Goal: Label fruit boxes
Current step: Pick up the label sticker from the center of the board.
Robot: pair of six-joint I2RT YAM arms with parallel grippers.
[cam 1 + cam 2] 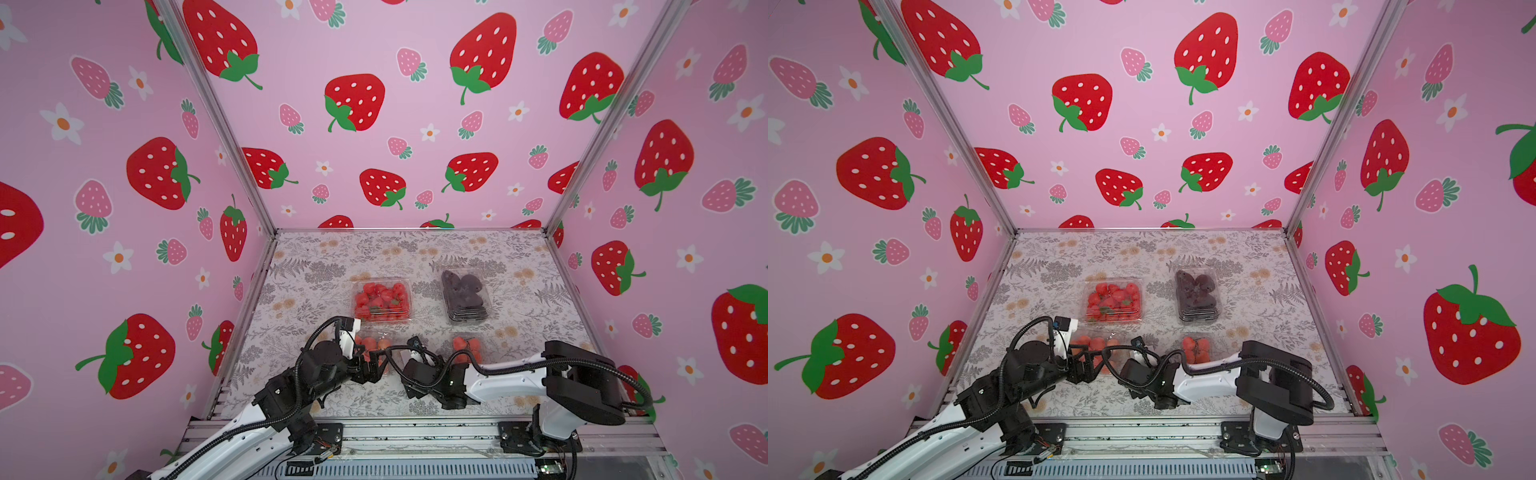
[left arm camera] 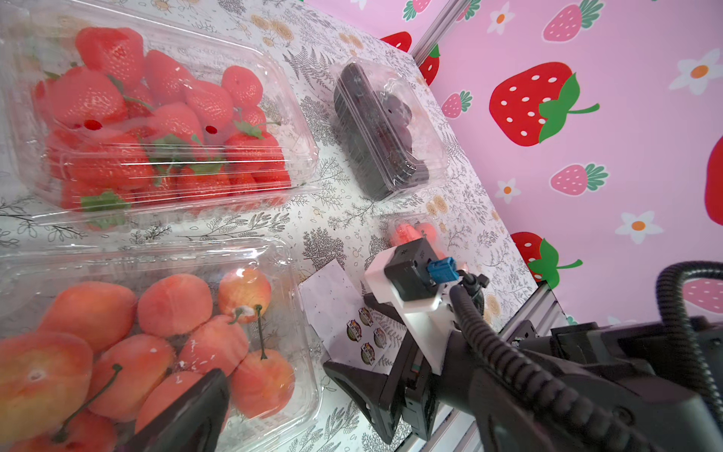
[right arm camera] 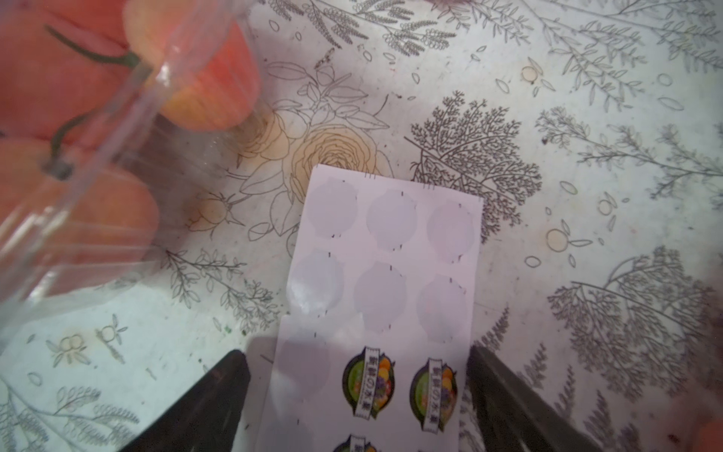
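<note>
Four clear fruit boxes lie on the floral table. The strawberries box [image 1: 382, 301] and the dark-fruit box [image 1: 465, 299] are at the back. The orange-pink fruit box [image 2: 156, 332] and the small orange-red one [image 1: 467, 347] are nearer. My left gripper [image 1: 374, 368] is open at the orange-pink box's near right corner, one of its fingers [image 2: 187, 411] above the lid. A white sticker sheet [image 3: 391, 254] lies flat between the two near boxes. My right gripper [image 3: 358, 391] points down at it, open, a finger on either side of the sheet; it holds nothing.
Pink strawberry-print walls [image 1: 124, 208] close in the left, back and right sides. An aluminium rail [image 1: 415, 432] runs along the front edge. Both arms nearly meet at the middle front of the table. The sheet's far rows are blank; printed labels [image 3: 367, 379] sit between the right fingers.
</note>
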